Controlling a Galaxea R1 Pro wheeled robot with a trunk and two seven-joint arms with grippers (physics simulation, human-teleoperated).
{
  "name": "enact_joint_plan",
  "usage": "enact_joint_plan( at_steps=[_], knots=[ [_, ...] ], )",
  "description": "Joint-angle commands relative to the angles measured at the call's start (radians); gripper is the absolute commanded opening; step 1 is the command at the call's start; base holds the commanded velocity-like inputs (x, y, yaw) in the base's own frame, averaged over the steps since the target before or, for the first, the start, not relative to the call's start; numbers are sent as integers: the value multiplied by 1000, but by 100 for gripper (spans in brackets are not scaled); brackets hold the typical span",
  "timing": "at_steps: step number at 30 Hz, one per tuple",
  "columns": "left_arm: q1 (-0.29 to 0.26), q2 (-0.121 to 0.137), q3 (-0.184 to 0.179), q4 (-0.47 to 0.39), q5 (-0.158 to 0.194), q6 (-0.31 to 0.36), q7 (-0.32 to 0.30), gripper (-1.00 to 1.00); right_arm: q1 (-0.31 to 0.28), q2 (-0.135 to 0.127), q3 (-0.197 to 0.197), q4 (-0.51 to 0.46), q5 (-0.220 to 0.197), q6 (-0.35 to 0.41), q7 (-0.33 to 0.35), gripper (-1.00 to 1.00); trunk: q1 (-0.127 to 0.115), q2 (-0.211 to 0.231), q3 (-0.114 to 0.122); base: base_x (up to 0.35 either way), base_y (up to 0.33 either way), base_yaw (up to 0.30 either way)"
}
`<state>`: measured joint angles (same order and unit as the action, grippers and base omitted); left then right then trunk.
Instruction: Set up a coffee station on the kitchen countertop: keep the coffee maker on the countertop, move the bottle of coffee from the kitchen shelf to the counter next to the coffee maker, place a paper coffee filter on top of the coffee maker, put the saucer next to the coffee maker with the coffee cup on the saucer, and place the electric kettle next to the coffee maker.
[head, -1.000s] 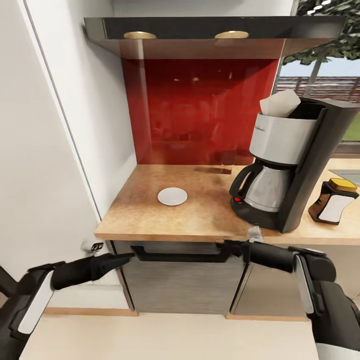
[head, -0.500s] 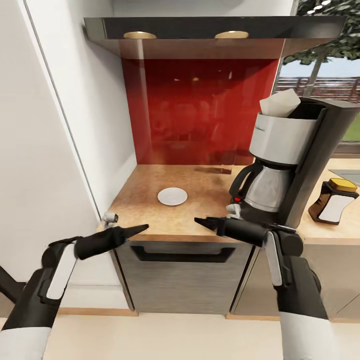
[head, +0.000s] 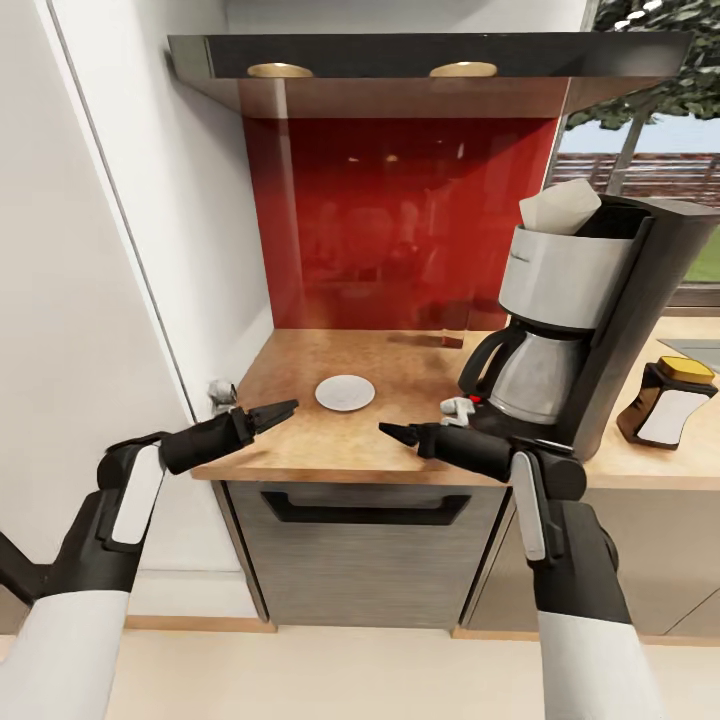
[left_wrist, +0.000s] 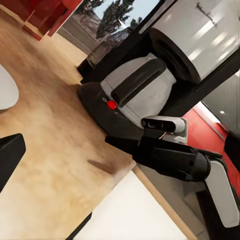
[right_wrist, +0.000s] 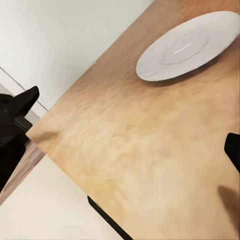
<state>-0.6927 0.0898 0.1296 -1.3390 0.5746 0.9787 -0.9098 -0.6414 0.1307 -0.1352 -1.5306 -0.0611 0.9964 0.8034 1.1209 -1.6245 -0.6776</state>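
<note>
Red backsplash (head: 400, 220), grey drawer front (head: 365, 560)

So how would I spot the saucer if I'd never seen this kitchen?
Find the wooden countertop in front of the red wall panel. Left of the tall coffee maker, on open wood, lies the saucer: small, round, flat, white and empty, the only low pale disc there.

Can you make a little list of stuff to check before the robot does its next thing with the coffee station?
1. Paper coffee filter on the coffee maker: ok.
2. Bottle of coffee on the kitchen countertop beside the machine: ok.
3. Saucer on the counter: ok.
4. Coffee cup on the saucer: not ok, saucer is bare.
5. Left gripper and right gripper empty: ok.
6. Jaws open or shut: open.
</note>
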Motion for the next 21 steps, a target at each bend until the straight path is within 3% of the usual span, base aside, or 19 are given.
enact_joint_plan(
  at_steps=[1,5,9,14,17,19,21],
  knots=[
    [-1,-6,3,2,-1,4,2,100,-2,4,-2,2,-6,8,-10,100,0,0,-1,0,0,0],
    [-2,-64,9,8,-1,1,58,100,-21,21,-2,12,-14,6,-107,100,0,0,-1,0,0,0],
    [-2,-96,10,9,-1,-2,73,100,-37,28,-1,16,-30,6,-131,100,0,0,-1,0,0,0],
    [-2,-106,11,10,-1,-24,78,100,-47,31,-1,18,-37,4,-151,100,0,0,-1,0,0,0],
    [-2,-109,11,11,-1,-30,79,100,-49,35,-1,18,-48,1,-238,100,0,0,-1,0,0,0],
    [-2,-109,12,11,-1,-32,80,100,-50,38,-1,18,-72,0,-274,100,0,0,-1,0,0,0],
    [-2,-109,20,12,-1,-33,80,100,-49,40,2,18,-132,-1,-328,100,0,0,-1,0,0,0]
  ],
)
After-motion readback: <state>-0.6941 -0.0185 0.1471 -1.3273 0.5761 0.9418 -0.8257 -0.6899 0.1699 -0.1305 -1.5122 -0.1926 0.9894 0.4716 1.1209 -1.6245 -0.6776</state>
